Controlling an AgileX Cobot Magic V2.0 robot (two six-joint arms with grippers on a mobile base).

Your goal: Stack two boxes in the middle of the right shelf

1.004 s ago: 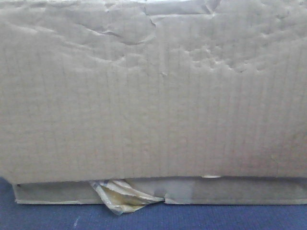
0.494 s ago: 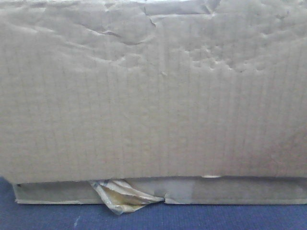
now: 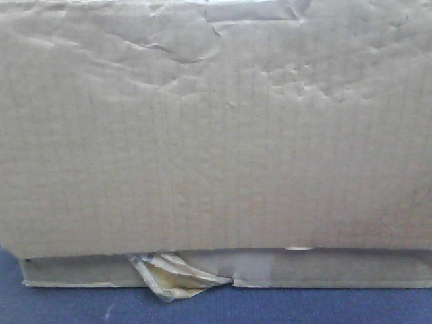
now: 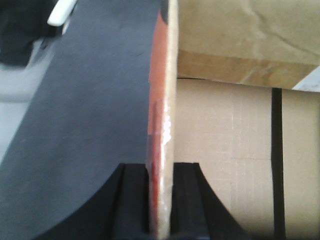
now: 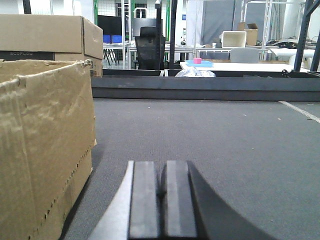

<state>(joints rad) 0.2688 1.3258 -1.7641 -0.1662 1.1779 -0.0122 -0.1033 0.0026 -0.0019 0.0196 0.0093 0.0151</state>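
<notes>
The large creased brown box [image 3: 216, 128] fills the front view. It rests on the thin flat box [image 3: 337, 270], whose crumpled yellowish tape scrap [image 3: 169, 277] sticks out at the lower left. My left gripper [image 4: 160, 167] is shut on the upright edge of a cardboard wall [image 4: 167, 75] with an orange-red left face. I cannot tell which box this wall belongs to. My right gripper [image 5: 161, 165] is shut and empty, low over a grey felt surface [image 5: 225, 135], with an open-topped cardboard box [image 5: 45, 145] to its left. The shelf is out of view.
A blue surface [image 3: 270, 307] lies under the flat box. More cardboard with a black stripe [image 4: 277, 165] stands right of the held wall. A dark rail [image 5: 200, 90] closes the far edge of the felt, with another box [image 5: 50, 32], desks and a chair behind it.
</notes>
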